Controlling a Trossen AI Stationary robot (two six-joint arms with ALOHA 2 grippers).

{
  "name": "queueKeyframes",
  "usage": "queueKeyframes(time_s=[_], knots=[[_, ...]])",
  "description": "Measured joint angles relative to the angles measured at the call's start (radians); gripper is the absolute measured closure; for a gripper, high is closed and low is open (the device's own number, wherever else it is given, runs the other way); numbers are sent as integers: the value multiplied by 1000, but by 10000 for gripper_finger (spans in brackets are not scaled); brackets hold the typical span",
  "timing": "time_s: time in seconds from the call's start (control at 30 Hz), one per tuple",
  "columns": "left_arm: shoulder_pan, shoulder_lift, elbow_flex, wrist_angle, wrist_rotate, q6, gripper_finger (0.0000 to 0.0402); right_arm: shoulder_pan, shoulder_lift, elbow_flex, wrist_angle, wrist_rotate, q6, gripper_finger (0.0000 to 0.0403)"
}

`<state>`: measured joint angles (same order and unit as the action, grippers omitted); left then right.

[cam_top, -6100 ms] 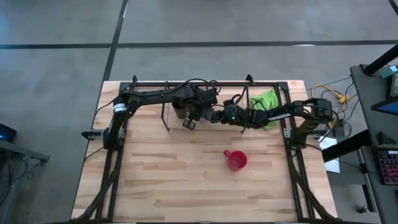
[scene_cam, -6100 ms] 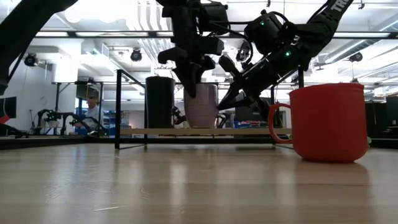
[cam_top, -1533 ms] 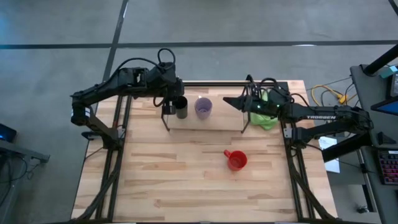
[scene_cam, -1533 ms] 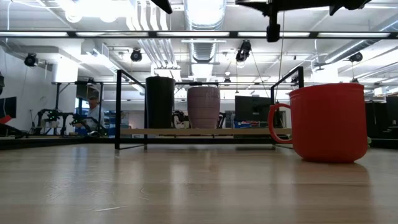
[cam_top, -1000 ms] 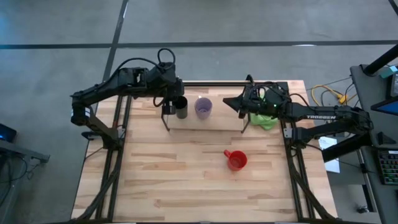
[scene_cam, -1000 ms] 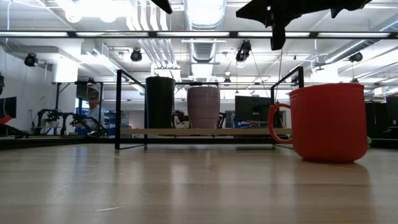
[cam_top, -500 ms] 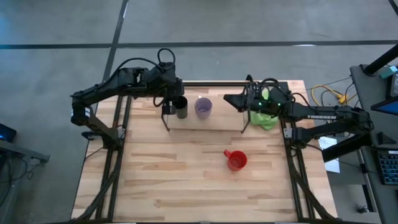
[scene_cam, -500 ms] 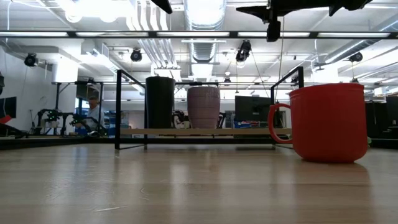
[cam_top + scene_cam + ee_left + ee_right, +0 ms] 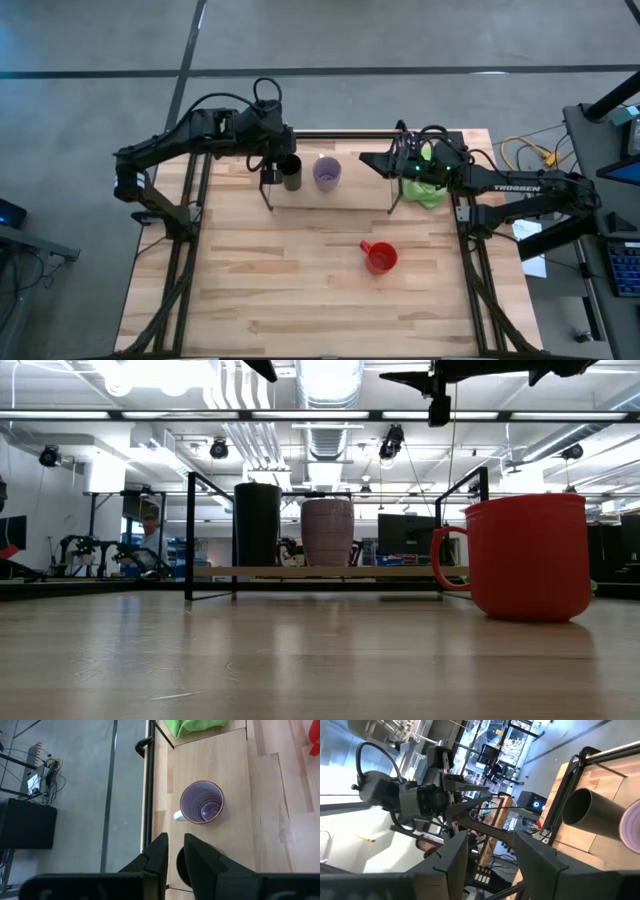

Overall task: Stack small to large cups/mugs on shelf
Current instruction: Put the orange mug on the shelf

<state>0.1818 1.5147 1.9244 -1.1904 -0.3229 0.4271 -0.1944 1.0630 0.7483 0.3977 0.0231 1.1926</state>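
The black tumbler (image 9: 291,172) and the pale purple cup (image 9: 327,172) stand upright side by side on the shelf (image 9: 330,572) at the table's far side. The red mug (image 9: 381,258) stands on the table nearer the front, its handle (image 9: 445,560) toward the left. My left gripper (image 9: 175,840) hovers over the tumbler's rim (image 9: 181,866), clear of it, with a narrow gap between its fingers. My right gripper (image 9: 368,160) hangs open above the shelf's right end, holding nothing; in its wrist view (image 9: 491,837) the tumbler (image 9: 592,812) lies ahead.
A bright green cloth (image 9: 430,172) lies at the far right, under my right arm. The black table frame (image 9: 470,250) runs along both sides. Bare wood (image 9: 280,290) lies in front of the shelf, around the red mug.
My right gripper has opened its fingers while rising above the shelf's right end. The cups have kept still, and the left arm has risen.
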Motion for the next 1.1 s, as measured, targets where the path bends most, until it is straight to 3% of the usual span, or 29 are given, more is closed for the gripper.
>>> queueKeyframes(time_s=[0.3,0.53,0.8,1.1], knots=[[0,0,0,0,0,2,353,0,0,0,0,-15,-6,249],[0,0,0,0,0,2,353,0,-4,0,2,-197,-21,251],[0,-1,0,-1,0,1,353,3,-89,0,5,-371,-219,250],[0,-1,0,-4,0,0,353,8,-205,0,-3,-414,-381,255]])
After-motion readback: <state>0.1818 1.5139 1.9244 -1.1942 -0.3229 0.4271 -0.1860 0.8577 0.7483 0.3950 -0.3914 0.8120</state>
